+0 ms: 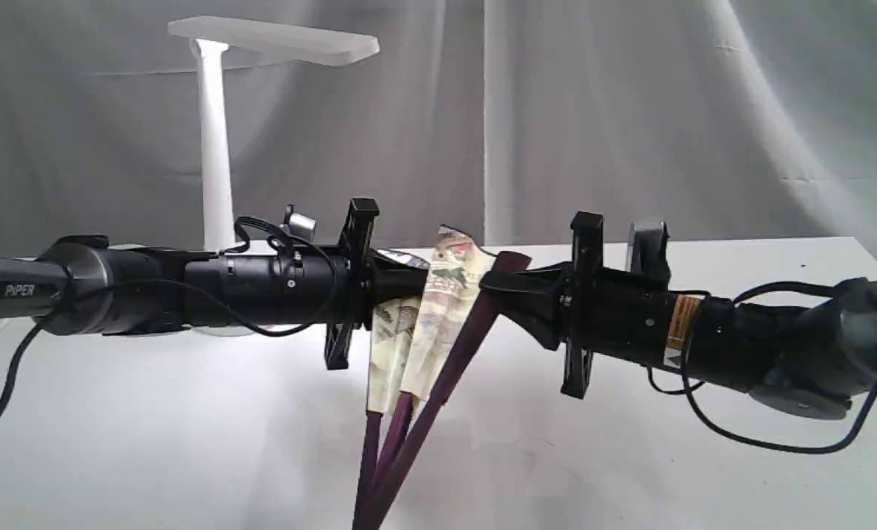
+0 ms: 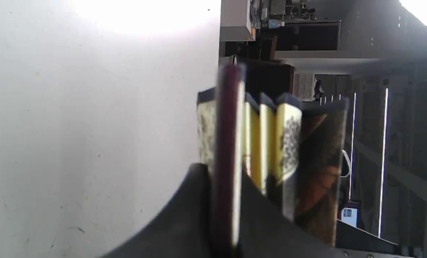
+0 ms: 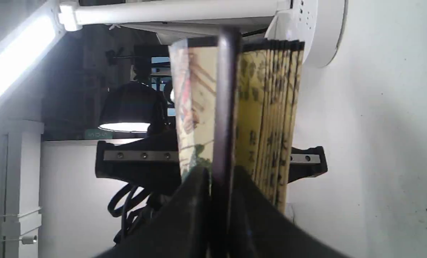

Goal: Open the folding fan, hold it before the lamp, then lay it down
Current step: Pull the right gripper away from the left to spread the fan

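Closest to the exterior camera, the dark maroon wooden ribs of the paper folding fan (image 1: 438, 324) run down off the bottom edge. Its cream pleated leaf, painted with trees and houses and edged in black, is only partly spread. It hangs above the white table (image 1: 188, 442), between the two arms. The black left gripper (image 1: 409, 278) is clamped on one outer rib, its fingers pressed to the wood in the left wrist view (image 2: 226, 172). The black right gripper (image 1: 491, 281) pinches the other outer rib, closed tight on it (image 3: 222, 172).

The grey left arm (image 1: 19, 290) carries the word "PiPER" in white. An orange-yellow sticker (image 1: 683, 320) on the right arm is too small to read.

The white plastic lamp (image 1: 214, 147), with a flat head and slim post, stands at the back left before a grey cloth backdrop (image 1: 630, 110).
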